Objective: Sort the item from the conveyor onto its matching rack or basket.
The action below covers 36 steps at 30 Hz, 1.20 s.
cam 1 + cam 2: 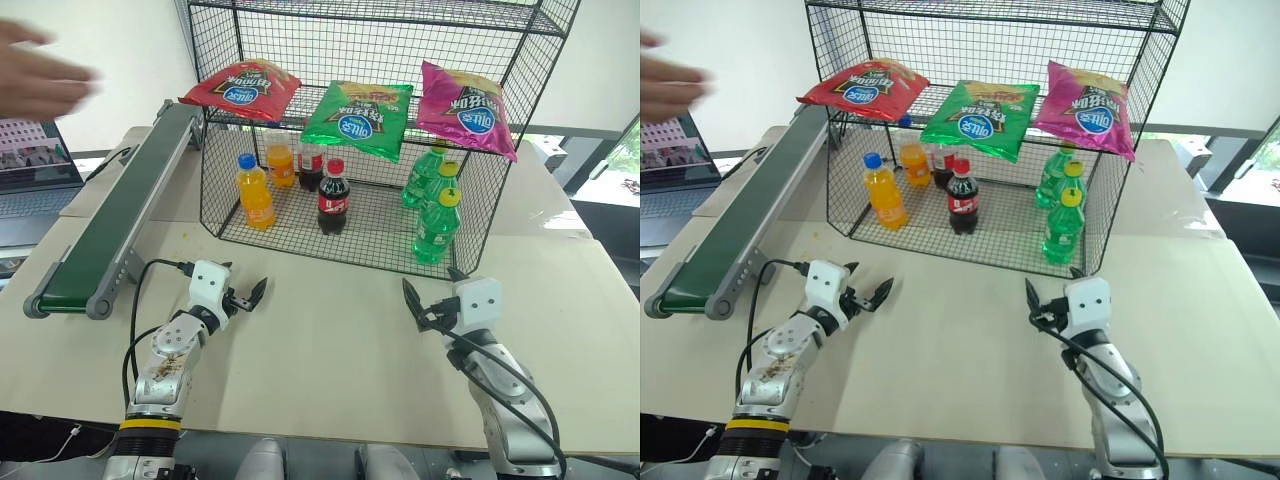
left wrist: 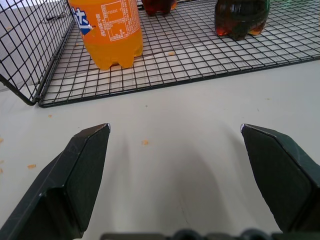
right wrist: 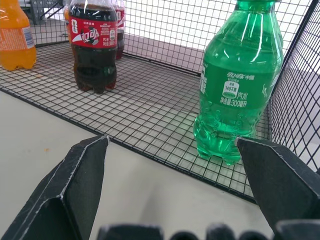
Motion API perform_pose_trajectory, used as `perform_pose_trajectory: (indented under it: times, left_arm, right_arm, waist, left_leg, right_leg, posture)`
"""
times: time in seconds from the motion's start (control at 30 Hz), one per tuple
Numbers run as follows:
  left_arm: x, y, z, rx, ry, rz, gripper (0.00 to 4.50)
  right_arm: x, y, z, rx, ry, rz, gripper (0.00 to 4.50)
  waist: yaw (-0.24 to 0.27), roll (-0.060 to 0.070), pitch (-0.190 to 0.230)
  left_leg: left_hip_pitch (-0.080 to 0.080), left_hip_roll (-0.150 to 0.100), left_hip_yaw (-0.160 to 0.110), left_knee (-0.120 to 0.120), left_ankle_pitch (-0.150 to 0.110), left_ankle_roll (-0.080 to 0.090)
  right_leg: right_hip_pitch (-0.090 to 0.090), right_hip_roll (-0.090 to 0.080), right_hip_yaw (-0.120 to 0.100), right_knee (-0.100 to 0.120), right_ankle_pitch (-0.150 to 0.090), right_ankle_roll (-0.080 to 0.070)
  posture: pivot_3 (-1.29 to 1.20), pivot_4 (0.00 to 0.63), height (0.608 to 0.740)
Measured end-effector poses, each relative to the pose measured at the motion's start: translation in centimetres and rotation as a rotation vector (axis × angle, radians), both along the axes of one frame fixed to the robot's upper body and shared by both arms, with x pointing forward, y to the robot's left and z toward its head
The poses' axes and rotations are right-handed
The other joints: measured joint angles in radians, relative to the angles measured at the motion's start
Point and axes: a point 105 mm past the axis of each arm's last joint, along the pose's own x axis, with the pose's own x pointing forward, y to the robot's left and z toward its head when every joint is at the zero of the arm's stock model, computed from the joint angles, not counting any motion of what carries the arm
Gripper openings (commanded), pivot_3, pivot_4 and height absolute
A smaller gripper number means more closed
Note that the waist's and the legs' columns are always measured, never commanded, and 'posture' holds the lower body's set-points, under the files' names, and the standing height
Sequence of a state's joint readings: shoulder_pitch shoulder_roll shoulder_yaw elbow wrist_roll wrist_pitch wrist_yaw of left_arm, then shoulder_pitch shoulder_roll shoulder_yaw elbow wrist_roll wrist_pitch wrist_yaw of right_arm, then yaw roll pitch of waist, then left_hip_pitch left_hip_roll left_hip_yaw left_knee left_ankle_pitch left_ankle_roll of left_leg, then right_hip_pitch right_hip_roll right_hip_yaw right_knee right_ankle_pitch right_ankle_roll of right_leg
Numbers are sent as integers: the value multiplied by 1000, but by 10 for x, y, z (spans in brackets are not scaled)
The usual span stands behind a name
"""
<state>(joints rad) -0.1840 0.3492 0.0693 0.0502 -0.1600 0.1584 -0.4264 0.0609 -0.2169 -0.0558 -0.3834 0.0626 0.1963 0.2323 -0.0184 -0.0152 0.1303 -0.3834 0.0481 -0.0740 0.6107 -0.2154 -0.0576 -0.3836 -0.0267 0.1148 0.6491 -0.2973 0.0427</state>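
The red chip bag [image 1: 240, 90], the item, lies on the upper tier of the black wire rack [image 1: 380, 30], at its left end. The conveyor [image 1: 120, 215] runs along the table's left side with nothing on its dark green belt. My left gripper [image 1: 245, 297] hovers low over the table in front of the rack's left corner, open and holding nothing; its fingers [image 2: 85, 165] stand wide apart. My right gripper [image 1: 420, 308] is open too, in front of the rack's right side, facing a green bottle [image 3: 237, 85].
A green bag [image 1: 358, 118] and a magenta bag [image 1: 465, 108] share the tier with the red one. Orange [image 1: 255, 192], cola [image 1: 333, 198] and green bottles [image 1: 438, 225] stand on the rack's floor. A person's hand [image 1: 40, 75] hovers to the left of the conveyor's far end, near a laptop [image 1: 35, 160].
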Motion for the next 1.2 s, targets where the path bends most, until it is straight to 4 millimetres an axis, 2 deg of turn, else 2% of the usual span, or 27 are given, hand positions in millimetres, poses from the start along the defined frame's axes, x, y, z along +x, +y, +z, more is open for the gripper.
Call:
perform_pose_trajectory:
  times: [0.6, 1.2]
  left_arm:
    - [4, -3, 7, 4, -23, -11, 4466]
    - [3, 5, 10, -2, -34, 4, 4466]
  right_arm:
    - [2, 2, 3, 10, -16, -7, 4500]
    - [6, 3, 5, 1, -23, 8, 4500]
  waist:
    - [0, 0, 0]
    - [0, 0, 0]
  left_leg:
    - [0, 0, 0, 0, 0, 0]
    - [0, 0, 0, 0, 0, 0]
  right_leg:
    - [0, 0, 0, 0, 0, 0]
    - [0, 0, 0, 0, 0, 0]
  posture:
    - [0, 150, 740]
    - [0, 150, 740]
